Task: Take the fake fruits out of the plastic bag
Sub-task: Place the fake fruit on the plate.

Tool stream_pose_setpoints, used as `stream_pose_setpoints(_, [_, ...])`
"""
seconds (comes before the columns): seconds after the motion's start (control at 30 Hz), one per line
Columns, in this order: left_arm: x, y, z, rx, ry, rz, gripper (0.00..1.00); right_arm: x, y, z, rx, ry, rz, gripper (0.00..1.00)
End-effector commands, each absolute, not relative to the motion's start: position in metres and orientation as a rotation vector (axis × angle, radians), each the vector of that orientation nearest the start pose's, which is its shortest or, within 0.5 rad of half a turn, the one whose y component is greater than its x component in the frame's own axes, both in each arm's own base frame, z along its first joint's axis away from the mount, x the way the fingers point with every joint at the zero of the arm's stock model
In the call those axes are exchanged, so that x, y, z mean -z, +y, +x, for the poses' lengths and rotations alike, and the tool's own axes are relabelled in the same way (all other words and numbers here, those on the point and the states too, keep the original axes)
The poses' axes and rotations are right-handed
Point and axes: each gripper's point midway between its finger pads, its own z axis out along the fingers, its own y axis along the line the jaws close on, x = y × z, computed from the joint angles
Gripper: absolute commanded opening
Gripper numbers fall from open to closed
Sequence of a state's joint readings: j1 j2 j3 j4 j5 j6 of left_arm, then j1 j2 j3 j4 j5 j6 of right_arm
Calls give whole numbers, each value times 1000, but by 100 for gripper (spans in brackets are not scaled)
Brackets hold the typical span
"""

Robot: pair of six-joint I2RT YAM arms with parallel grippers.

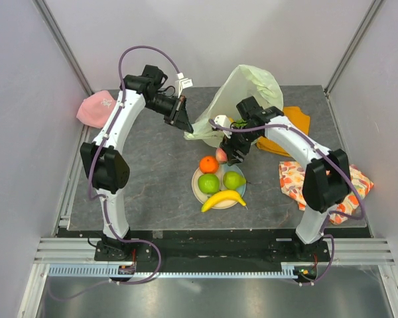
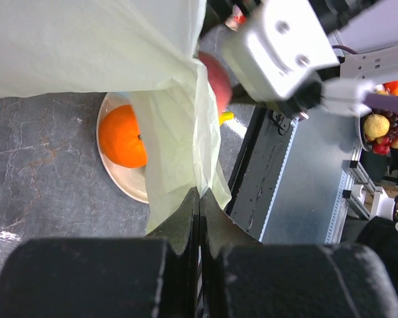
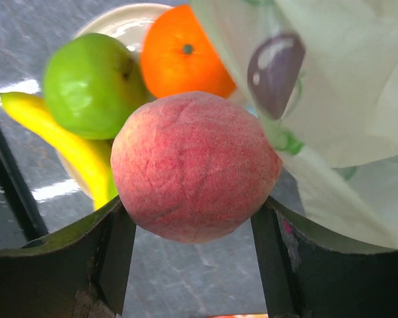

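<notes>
Pink peach [image 3: 196, 165] looks light and hard, clamped across its middle in my right gripper [image 3: 192, 209], while my left gripper [image 2: 199, 199] pinches the flimsy plastic bag [image 2: 86, 46] by its edge.

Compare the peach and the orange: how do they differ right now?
The peach is pinkish-red and matte; the orange is smooth and orange. The peach is held in the jaws of the right gripper; the orange rests on the plate. Both are roundish and outside the plastic bag.

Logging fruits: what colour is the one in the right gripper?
Pinkish-red peach; right wrist view.
</notes>
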State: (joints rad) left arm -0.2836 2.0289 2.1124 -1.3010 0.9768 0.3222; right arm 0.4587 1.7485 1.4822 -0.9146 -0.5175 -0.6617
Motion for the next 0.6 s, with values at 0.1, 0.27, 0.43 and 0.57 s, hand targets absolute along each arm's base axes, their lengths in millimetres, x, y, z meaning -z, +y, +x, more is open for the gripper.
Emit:
stream_pose_setpoints(0.1, [-269, -240, 340, 1251, 2239, 975, 2, -121, 215, 344, -588, 2077, -1762, 49])
stream_pose_setpoints(0.27, [-265, -240, 347, 1237, 2254, 959, 2, -107, 211, 348, -563, 1944, -1997, 51])
stream_pose_setpoints(0.43, [-261, -242, 356, 1228, 2260, 952, 2, -88, 208, 350, -521, 1869, -2151, 50])
stream_pose_setpoints(0.57, [-258, -241, 356, 1216, 2270, 952, 2, -79, 209, 351, -508, 1817, -2223, 51])
